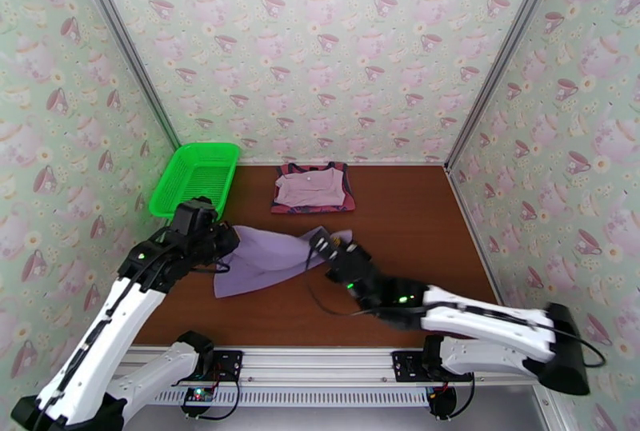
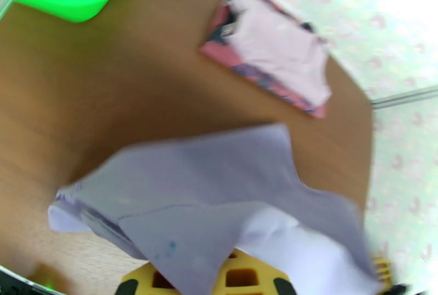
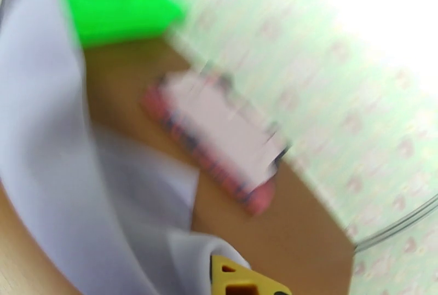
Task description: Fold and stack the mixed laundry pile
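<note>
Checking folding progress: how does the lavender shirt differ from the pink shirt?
The lavender shirt is spread and rumpled; the pink shirt is folded square. The lavender shirt is held above the table; the pink shirt tops the red tank top. Both are pale.

We see lavender shirt [image 1: 268, 261] held above bench [image 1: 408, 221], left claw [image 1: 230, 244] pinching its left edge, right claw [image 1: 322, 246] clamped on its right corner. Pale pink shirt [image 1: 314, 186] lies folded atop red tank top [image 1: 312, 208] at rear; green basket [image 1: 196, 177] rear-left.
</note>
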{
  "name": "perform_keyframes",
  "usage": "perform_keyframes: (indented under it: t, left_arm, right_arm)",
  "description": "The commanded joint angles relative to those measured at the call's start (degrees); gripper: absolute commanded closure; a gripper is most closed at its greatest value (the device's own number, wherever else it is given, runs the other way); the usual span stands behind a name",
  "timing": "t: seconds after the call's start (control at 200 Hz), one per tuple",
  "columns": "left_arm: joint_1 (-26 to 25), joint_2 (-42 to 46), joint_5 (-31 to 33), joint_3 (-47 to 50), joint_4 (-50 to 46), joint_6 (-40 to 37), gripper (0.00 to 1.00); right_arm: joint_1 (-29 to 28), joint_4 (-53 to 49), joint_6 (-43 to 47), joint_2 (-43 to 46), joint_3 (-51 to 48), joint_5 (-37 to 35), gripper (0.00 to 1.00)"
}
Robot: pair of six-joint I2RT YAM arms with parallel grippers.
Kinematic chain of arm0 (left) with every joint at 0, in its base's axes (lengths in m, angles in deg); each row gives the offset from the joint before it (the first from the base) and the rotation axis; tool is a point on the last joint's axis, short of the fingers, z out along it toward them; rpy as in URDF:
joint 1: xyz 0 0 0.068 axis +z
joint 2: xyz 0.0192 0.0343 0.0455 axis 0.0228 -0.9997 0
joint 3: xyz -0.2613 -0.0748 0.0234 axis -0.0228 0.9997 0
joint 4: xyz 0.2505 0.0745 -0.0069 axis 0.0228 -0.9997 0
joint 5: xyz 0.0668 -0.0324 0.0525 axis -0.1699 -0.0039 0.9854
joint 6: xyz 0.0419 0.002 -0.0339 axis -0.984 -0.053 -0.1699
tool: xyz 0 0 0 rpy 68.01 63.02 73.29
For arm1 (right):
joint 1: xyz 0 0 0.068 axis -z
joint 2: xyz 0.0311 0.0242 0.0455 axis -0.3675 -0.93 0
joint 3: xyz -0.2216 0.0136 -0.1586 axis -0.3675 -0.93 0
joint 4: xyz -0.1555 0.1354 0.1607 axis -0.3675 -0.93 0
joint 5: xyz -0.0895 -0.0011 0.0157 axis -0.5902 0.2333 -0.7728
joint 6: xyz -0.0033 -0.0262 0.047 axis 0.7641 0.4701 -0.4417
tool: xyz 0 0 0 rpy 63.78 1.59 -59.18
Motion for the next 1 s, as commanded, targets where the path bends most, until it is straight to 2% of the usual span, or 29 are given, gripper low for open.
perform_keyframes:
  t: [0.0, 0.185, 0.441, 0.616, 0.746, 0.887, 0.997]
  left_arm:
    - [0.2, 0.6, -4.8, -4.4, 0.0, -1.3, 1.0]
    - [0.2, -4.1, -9.0, -11.3, 1.8, -2.8, 1.0]
    - [0.9, -15.5, -10.5, -22.9, 4.7, -5.3, 1.0]
    - [4.6, -26.4, -14.5, -33.5, 6.6, -7.2, 1.0]
    - [7.4, -35.3, -20.7, -43.6, 6.6, -7.4, 1.0]
    - [8.0, -42.0, -25.1, -54.4, 5.8, -7.3, 1.0]
    - [7.6, -42.6, -27.0, -54.8, 6.7, -7.0, 1.0]
  right_arm:
    - [2.1, -13.2, 8.2, 4.5, 8.0, 6.5, 1.0]
    - [7.7, -21.2, 15.1, 3.5, 18.6, 11.3, 1.0]
    - [22.1, -20.3, 21.2, -2.5, 25.1, 19.9, 1.0]
    - [30.0, -18.4, 22.6, -10.1, 31.7, 25.7, 1.0]
    - [33.0, -19.3, 24.3, -15.9, 40.1, 26.4, 1.0]
    - [34.2, -21.1, 25.6, -19.1, 47.9, 26.4, 1.0]
    - [34.2, -22.2, 25.2, -17.6, 47.9, 26.9, 1.0]
